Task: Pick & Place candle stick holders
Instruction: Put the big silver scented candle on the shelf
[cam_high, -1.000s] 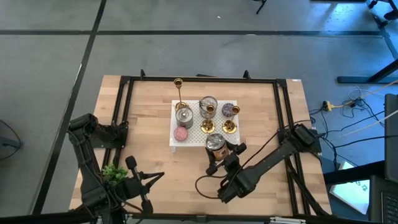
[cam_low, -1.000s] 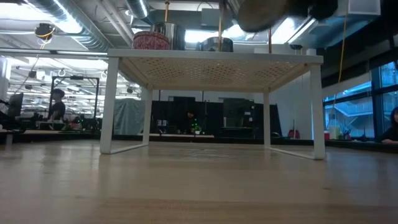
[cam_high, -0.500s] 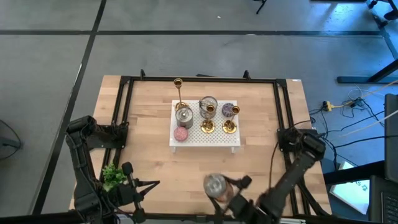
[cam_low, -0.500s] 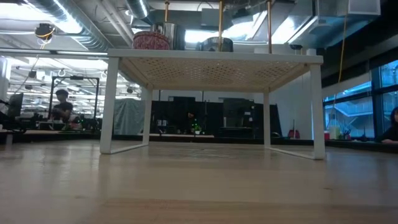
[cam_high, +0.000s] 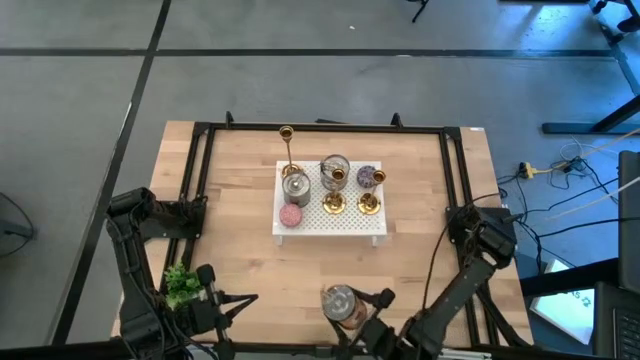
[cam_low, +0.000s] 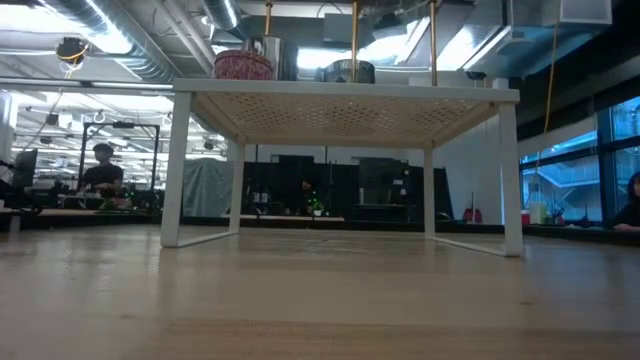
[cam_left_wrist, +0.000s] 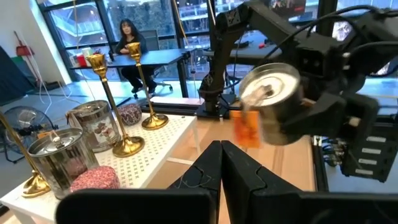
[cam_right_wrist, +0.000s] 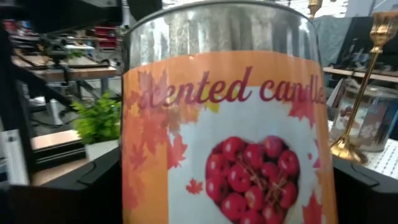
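Candle stick holders (cam_high: 334, 201): 3 | tins (cam_high: 296, 187): 3; right pincer (cam_high: 362, 322) holds one

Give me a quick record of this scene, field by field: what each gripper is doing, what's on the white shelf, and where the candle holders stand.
right gripper: near the table's front edge, shut on the scented candle tin
left gripper: waiting at the front left, fingers closed, holding nothing
white shelf: mid-table, perforated top
candle stick holders: three gold ones, all upright on the shelf, none gripped
other items on shelf: two silver tins, pink candle, purple candle
small green plant: front left of the table
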